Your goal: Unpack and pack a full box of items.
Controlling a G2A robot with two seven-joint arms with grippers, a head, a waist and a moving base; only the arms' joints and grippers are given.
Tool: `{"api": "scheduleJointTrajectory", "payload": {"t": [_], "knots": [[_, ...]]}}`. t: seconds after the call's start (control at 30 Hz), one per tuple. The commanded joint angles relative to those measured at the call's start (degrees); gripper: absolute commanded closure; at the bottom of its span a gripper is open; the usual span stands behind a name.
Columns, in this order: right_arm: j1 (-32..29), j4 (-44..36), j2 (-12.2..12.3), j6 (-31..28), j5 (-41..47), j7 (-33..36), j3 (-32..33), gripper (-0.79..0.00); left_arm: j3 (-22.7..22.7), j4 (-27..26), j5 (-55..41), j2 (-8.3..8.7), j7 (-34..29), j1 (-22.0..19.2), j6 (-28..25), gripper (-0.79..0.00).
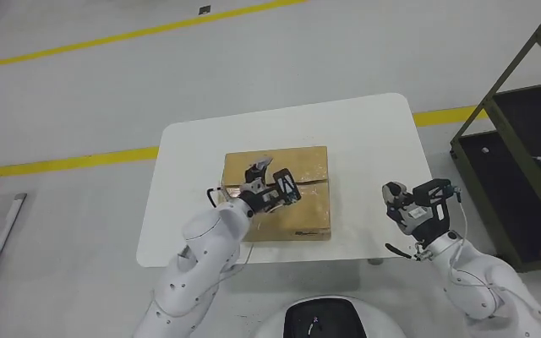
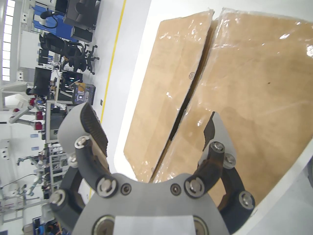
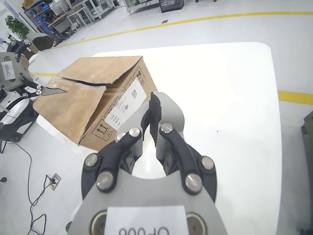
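A brown cardboard box [image 1: 279, 193] stands in the middle of the white table [image 1: 363, 144]. Its two top flaps [image 2: 244, 74] are folded down under clear tape, with a narrow, torn seam between them. My left gripper [image 1: 275, 173] hovers just above the box's top near its left end and is open [image 2: 149, 121], with the seam running between its fingers [image 2: 90, 123]. From the right wrist view the box [image 3: 97, 94] shows a white label on its side, with the left gripper [image 3: 36, 74] over its far end. My right gripper [image 3: 152, 108] is shut on nothing, to the right of the box near the table's front right corner [image 1: 394, 194].
A dark green metal rack [image 1: 507, 144] stands off the table's right side. Bare tabletop lies behind and to the right of the box [image 3: 220, 86]. Cables and a floor socket [image 3: 55, 179] lie on the floor by the table's front side.
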Motion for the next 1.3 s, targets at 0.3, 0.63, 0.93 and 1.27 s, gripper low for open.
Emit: {"api": "scheduleJointTrajectory", "payload": {"t": [0.3,0.63,0.93,1.27], "knots": [[-0.27,0.27,0.0,0.13,0.18,-0.44,0.01,0.0,2.14,4.11,4.01,-0.58,0.56,-4.04,-4.39,-0.619],[-0.14,0.75,0.03,0.27,0.43,-0.4,0.26,0.0,3.29,7.72,4.95,-1.26,0.13,-6.4,-6.19,-0.625],[0.57,1.49,0.0,0.45,0.65,-0.28,-0.08,0.0,4.23,10.83,6.77,-1.71,1.44,-8.24,-6.89,-0.693],[1.15,2.03,-0.02,0.74,0.81,-0.23,-0.18,0.0,4.76,12.89,10.0,-2.08,4.33,-9.38,-4.61,0.0]]}}
